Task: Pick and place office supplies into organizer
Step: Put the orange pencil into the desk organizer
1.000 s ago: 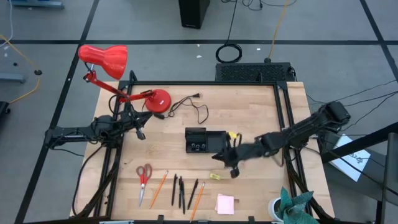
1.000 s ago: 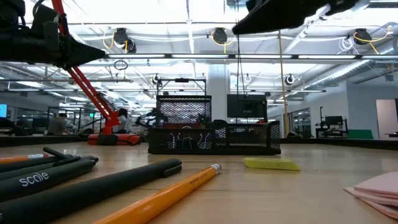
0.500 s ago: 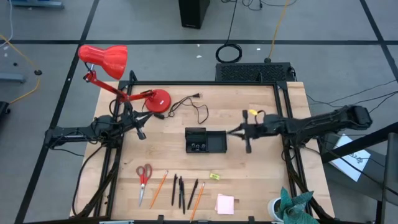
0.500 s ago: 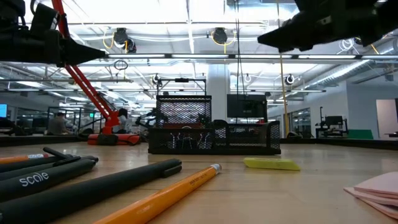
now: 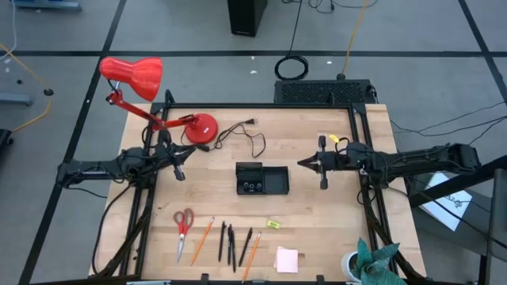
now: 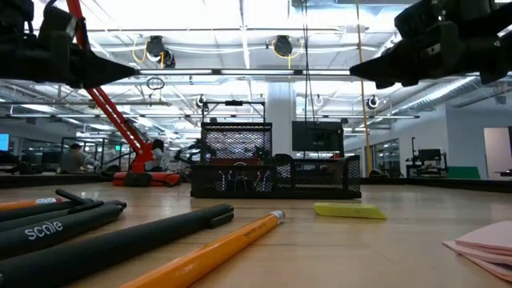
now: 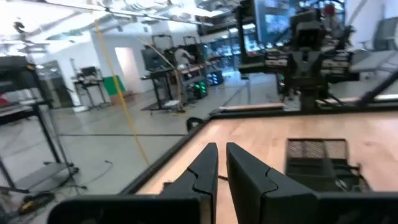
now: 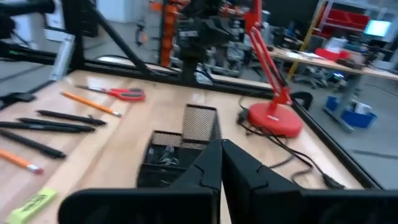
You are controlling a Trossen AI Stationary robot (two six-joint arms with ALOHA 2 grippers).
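On the wooden table [image 5: 317,214], near its middle, you have the black organizer [image 5: 262,179], a low mesh tray with compartments; small black binder clips [image 5: 252,186] lie in its left section. Your right gripper [image 5: 302,163] hovers above the table just to the right of the organizer, its arm reaching in level from the right edge, and its two dark fingers [image 8: 214,165] are pressed together with nothing between them. Your left gripper [image 5: 181,171] waits at the left side of the table, beside the base of the red desk lamp [image 5: 198,127], with its fingers [image 7: 205,171] nearly together, only a narrow slit showing, and holding nothing. Along the near edge the rest of the supplies lie in a row, well apart from the organizer: red-handled scissors [image 5: 183,225] farthest left, then an orange pencil [image 5: 201,240], several dark pens [image 5: 231,242], a second orange pencil [image 5: 253,254], and a pink sticky-note pad [image 5: 287,259]. A small yellow item [image 5: 273,225] sits alone between that row and the organizer. A black lamp cord [image 5: 247,137] curls on the table behind the organizer.
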